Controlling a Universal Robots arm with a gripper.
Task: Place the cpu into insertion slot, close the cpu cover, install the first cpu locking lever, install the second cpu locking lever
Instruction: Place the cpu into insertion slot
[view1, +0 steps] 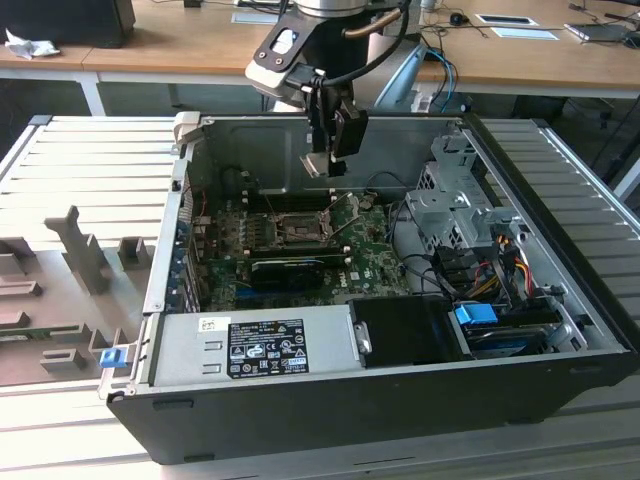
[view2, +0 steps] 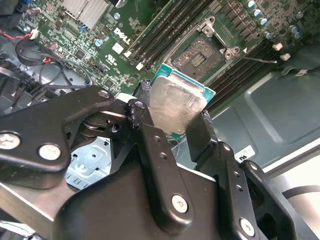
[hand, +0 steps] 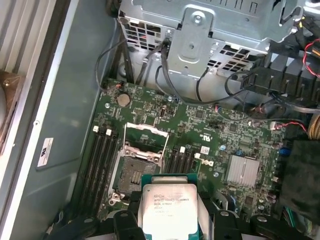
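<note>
Gripper is clamping the chip by 2 opposite edges and hanging over the board; the open socket is lying below, well apart.

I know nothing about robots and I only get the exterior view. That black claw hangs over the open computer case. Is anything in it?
Observer: Yes. In the second wrist view the gripper is shut on the cpu, a small flat square chip with a pale silver-grey metal face, pinched between two black fingers.
Operator: Where does it belong?
Observer: In the insertion slot, a square dark socket with a grey metal rim on the green circuit board. The first wrist view shows it empty.
Operator: Is something covering that socket?
Observer: No. The cpu cover, a thin square silver-grey metal frame plate, is tilted up off the socket at one edge.
</note>
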